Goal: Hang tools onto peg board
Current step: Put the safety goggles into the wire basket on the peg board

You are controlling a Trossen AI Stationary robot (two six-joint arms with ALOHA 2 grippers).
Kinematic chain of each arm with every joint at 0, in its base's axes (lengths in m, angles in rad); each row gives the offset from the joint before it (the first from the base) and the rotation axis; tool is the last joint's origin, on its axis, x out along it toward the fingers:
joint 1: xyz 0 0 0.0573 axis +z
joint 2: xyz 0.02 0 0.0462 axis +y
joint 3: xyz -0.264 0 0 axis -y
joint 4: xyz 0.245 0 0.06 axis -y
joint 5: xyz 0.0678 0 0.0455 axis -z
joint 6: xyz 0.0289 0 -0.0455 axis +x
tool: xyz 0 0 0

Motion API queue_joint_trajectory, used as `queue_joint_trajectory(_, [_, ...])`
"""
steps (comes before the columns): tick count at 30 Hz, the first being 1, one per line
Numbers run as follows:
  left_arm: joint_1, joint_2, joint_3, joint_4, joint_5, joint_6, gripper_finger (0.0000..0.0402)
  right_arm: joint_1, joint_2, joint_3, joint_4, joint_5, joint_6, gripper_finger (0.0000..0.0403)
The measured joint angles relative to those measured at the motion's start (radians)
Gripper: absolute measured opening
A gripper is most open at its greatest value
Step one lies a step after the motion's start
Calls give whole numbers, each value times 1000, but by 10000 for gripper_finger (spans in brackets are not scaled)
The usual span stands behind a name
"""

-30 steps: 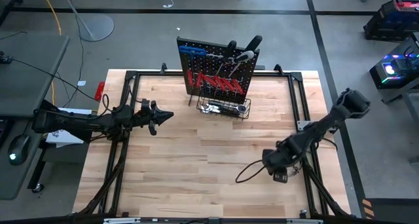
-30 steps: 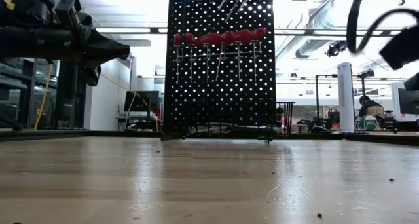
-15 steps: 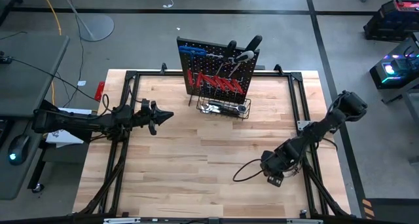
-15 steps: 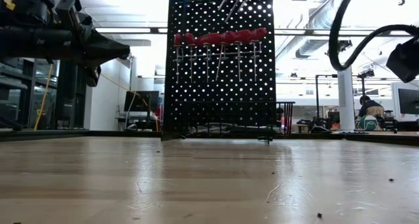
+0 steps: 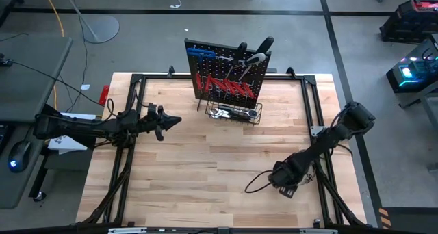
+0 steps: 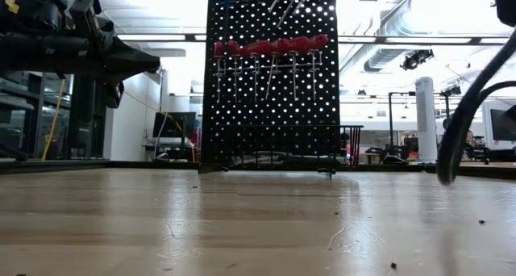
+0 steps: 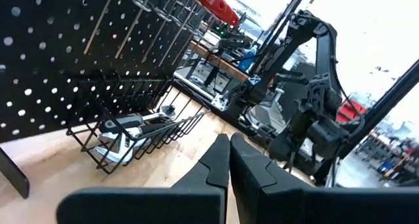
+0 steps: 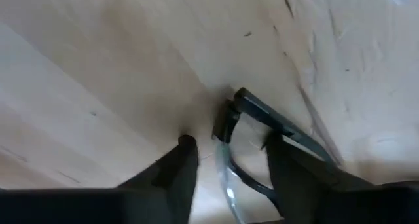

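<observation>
Even, soft overhead light fills the high view; the table (image 5: 205,159) is bright and shadows under the arms are faint. In the low view the ceiling lights and windows behind blow out to white, so the peg board (image 6: 270,82) stands backlit, nearly a silhouette, and the near tabletop is soft. The left wrist view glares white at the far side. The right wrist view is blurred, with a dim shadow on the wood

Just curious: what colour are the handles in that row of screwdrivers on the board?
Red, clearest in the low view, against the black peg board.
</observation>
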Motion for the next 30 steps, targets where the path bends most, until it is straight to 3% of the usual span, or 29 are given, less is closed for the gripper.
queue_joint_trajectory(2, [0, 0, 0, 3, 0, -38, 0, 0, 17, 9, -18, 0, -24, 143])
queue_joint_trajectory(6, [0, 0, 0, 51, 1, -176, 0, -3, 2, 44, -73, 55, -80, 23])
queue_joint_trajectory(10, [3, 0, 0, 103, 0, -405, 0, -29, -95, 145, -105, 181, -185, 13])
queue_joint_trajectory(15, [5, 0, 1, 212, 33, -449, 0, -126, -254, 289, -125, 329, -283, 5])
queue_joint_trajectory(19, [5, -1, 62, 286, 33, -367, 0, -266, -376, 403, -14, 519, -421, 4])
queue_joint_trajectory(22, [10, 10, 181, 209, 37, -210, 0, -396, -445, 474, 173, 566, -536, 3])
queue_joint_trajectory(26, [11, 42, 406, -136, 52, 5, 0, -534, -466, 566, 373, 501, -645, 2])
queue_joint_trajectory(30, [11, 121, 648, -447, 38, 222, 0, -623, -443, 638, 455, 326, -669, 1])
